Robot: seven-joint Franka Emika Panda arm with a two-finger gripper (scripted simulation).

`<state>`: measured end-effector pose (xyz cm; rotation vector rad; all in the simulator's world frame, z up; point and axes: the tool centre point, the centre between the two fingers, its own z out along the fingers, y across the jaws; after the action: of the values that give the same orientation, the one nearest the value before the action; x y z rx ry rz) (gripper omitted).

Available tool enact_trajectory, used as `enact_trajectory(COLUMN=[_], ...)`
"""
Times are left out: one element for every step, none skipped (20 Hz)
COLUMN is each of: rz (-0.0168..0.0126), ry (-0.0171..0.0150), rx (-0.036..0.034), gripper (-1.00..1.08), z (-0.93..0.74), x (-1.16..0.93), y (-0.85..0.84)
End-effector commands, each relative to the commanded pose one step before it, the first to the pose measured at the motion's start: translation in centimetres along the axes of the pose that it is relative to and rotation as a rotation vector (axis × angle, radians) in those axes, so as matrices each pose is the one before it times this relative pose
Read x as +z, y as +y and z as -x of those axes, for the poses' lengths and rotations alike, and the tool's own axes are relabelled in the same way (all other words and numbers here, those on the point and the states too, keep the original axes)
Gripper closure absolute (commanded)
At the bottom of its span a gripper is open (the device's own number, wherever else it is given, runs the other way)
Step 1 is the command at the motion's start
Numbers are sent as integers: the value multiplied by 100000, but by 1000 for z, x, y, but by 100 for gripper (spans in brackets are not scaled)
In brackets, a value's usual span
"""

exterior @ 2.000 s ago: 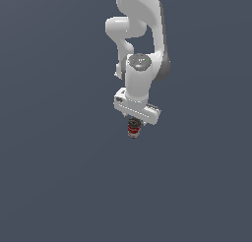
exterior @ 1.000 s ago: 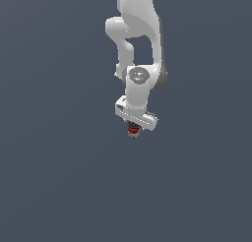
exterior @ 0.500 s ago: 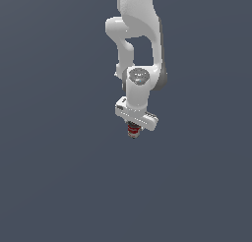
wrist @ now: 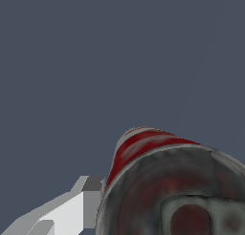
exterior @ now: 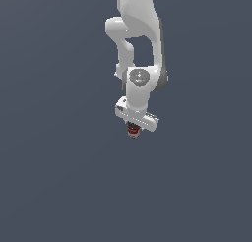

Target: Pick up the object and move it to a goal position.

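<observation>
One small can [exterior: 133, 131] pinched between the fingers of a white gripper [exterior: 133, 130], pointing downward from a tall white arm [exterior: 140, 49] against a plain grey-blue ground [exterior: 49, 187]. Can placed just beneath the gripper's crossbar, near the middle of the exterior view and slightly toward its right; no contact with any surface discernible. Compared with two seconds ago: wrist lowered and rotated a little, can still in place as the hand came down over it; compared with half a second ago: almost no change in pose. Judged meaning: grasp secure and can still at its original spot, lift and transport not yet begun; no goal marker visible in either view, so remaining travel impossible to gauge. Exterior view: whole arm posture, tilt of the crossbar, red band of the can barely resolved, fingers mostly hidden behind the crossbar. Wrist view: can [wrist: 167, 181] seen large and end-on, with dark rim, red and whitish stripes along its side, and one pale fingertip [wrist: 72, 208] pressed beside it; opposite fingertip out of frame, hence closure on both sides inferred rather than seen. Wrist view also free of any landmark beyond the can, giving no height cue that the exterior view lacks.
</observation>
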<state>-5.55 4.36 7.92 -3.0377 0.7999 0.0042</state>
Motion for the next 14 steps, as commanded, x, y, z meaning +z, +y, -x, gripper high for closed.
enact_trajectory(rz=[-109,0,0,0,0,0,0,0,0,0,0,0,0,0], ry=[296,0,0,0,0,0,0,0,0,0,0,0,0,0], rx=[262,0,0,0,0,0,0,0,0,0,0,0,0,0], gripper=[108,108,108,108,108,108,108,108,108,108,108,108,108,108], z=[-722,-276,-306,-336,-366,-394,-422,-449,-475,-500,-524,-546,-561,-554], x=[-19,-30,-33,-36,-39,-42,-45,-48,-50,-53,-56,-58,-59,-59], y=[-197,-133,-148,-163,-177,-191,-205,-218,-231,-243,-255,-266,-274,-271])
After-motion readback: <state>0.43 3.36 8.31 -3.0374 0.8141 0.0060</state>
